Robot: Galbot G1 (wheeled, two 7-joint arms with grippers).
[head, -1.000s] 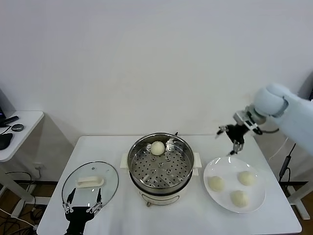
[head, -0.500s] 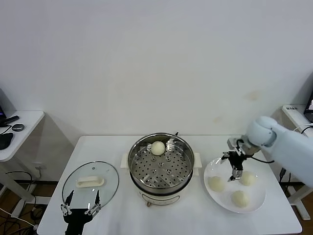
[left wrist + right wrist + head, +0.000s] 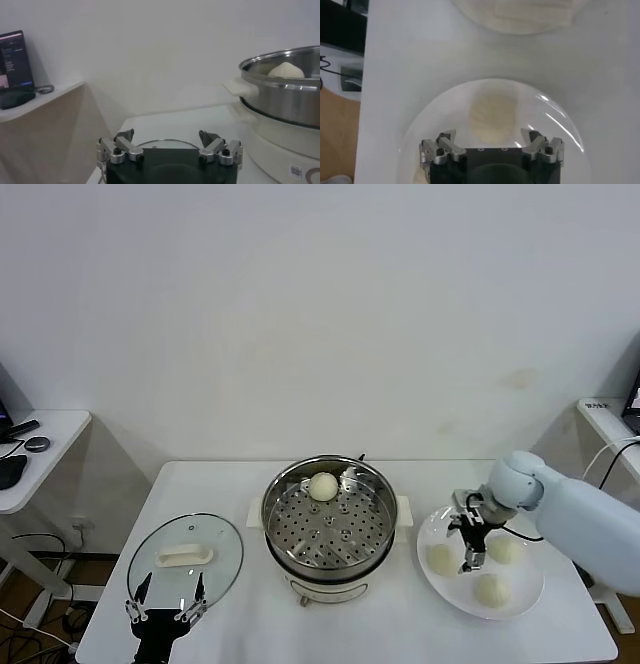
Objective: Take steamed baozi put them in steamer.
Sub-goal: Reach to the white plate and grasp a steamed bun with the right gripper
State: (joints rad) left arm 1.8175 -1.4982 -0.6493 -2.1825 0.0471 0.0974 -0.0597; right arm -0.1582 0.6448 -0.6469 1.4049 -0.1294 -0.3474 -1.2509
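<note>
The steamer point(image 3: 327, 529) stands mid-table with one baozi point(image 3: 322, 485) on its perforated tray at the back. Three more baozi lie on a white plate point(image 3: 432, 529) to its right: a left one point(image 3: 440, 559), a right one point(image 3: 505, 550) and a front one point(image 3: 490, 589). My right gripper point(image 3: 467, 552) is open and empty, low over the plate between the left and right baozi. In the right wrist view the open gripper point(image 3: 491, 140) has one baozi point(image 3: 492, 115) just beyond its fingertips. My left gripper point(image 3: 165, 602) is open and parked over the glass lid.
The glass lid point(image 3: 215, 539) with its white handle point(image 3: 185, 555) lies flat at the table's left. The left wrist view shows the steamer's steel wall point(image 3: 285, 100) with the baozi point(image 3: 286, 70) above its rim. A side desk point(image 3: 40, 449) stands far left.
My right arm has swung down and forward from behind the plate, and its gripper now hangs low over the plate among the baozi. The left arm has not moved.
</note>
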